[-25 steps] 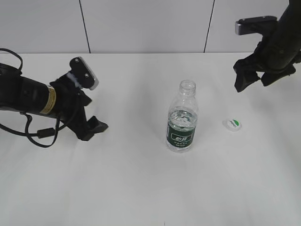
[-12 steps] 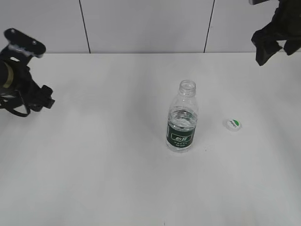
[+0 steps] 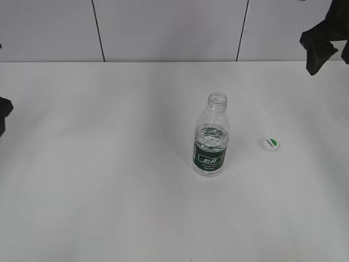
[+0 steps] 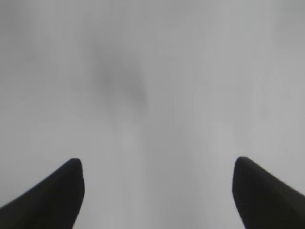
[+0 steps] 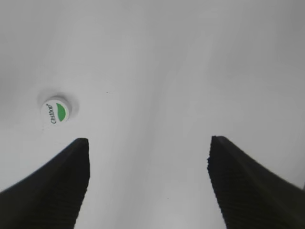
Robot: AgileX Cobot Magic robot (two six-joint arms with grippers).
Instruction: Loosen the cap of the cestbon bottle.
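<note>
We found the cestbon bottle (image 3: pixel 210 136) standing upright near the middle of the white table (image 3: pixel 109 191), its threaded neck bare and open at the top, with water showing inside above the dark green label band. The cap (image 3: pixel 270 144) lay flat on the table to the right of the bottle, near it but clearly apart, green mark facing up; in the right wrist view the same cap (image 5: pixel 56 112) sat to the left of the dark fingers.

We judged the task essentially done, and more than done: the cap was not merely loosened but fully off the neck and set down. Nothing appeared left to do with the bottle itself.

The right gripper (image 5: pixel 147 183) hung high, well up and to the right of the bottle, its jaws spread wide and holding nothing; only bare table showed between them. The left gripper (image 4: pixel 157 191) was far to the left of the bottle, barely a dark edge in the exterior view, and its jaws likewise stood wide apart and empty over blurred table surface.
</note>
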